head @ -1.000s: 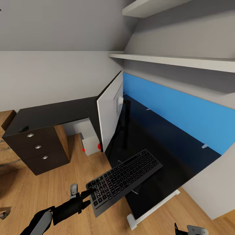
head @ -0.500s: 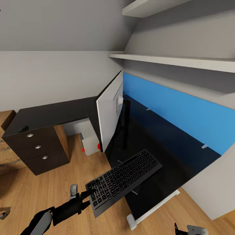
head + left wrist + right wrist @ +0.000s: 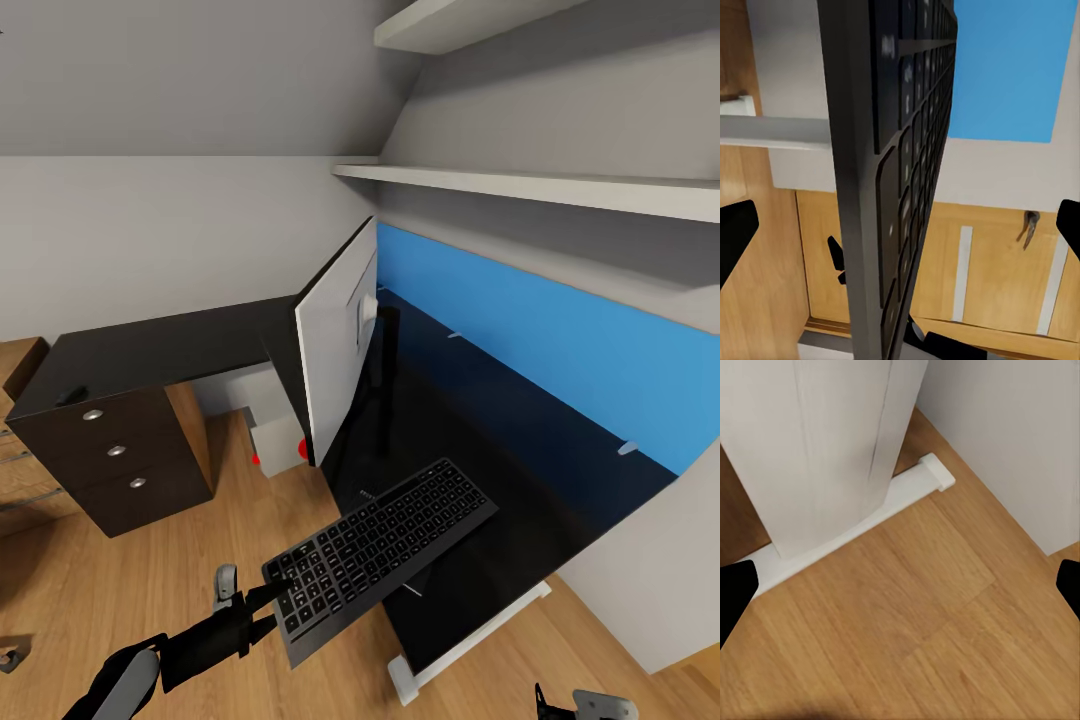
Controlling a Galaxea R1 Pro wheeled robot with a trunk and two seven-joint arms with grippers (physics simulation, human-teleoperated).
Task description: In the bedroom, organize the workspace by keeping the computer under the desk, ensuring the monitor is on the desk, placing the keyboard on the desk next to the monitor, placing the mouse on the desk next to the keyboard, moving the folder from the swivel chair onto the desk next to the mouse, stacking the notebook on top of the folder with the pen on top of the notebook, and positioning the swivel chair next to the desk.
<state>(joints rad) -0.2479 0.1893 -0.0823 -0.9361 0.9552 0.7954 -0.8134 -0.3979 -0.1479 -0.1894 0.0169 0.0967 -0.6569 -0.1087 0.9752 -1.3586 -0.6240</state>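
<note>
The keyboard (image 3: 385,540), dark-grey-framed with black keys, lies slanted across the front edge of the black desk (image 3: 150,350), half of it overhanging the floor. My left gripper (image 3: 268,607) sits at its near end. In the left wrist view the keyboard (image 3: 900,187) runs edge-on between the wide-apart fingers of this gripper (image 3: 902,232), so it is open. The monitor (image 3: 335,350) stands on the desk, its pale back towards me. The computer (image 3: 275,440) is under the desk. A small black mouse (image 3: 72,394) rests above the drawers. My right gripper (image 3: 578,705) hangs open, low and empty. Folder, notebook, pen and swivel chair are out of view.
A black three-drawer unit (image 3: 110,455) holds up the desk's left wing. The desk's white leg (image 3: 470,635) stands on the wooden floor and appears close below the right gripper (image 3: 900,585). Two white wall shelves (image 3: 540,185) hang above the blue back panel (image 3: 560,340).
</note>
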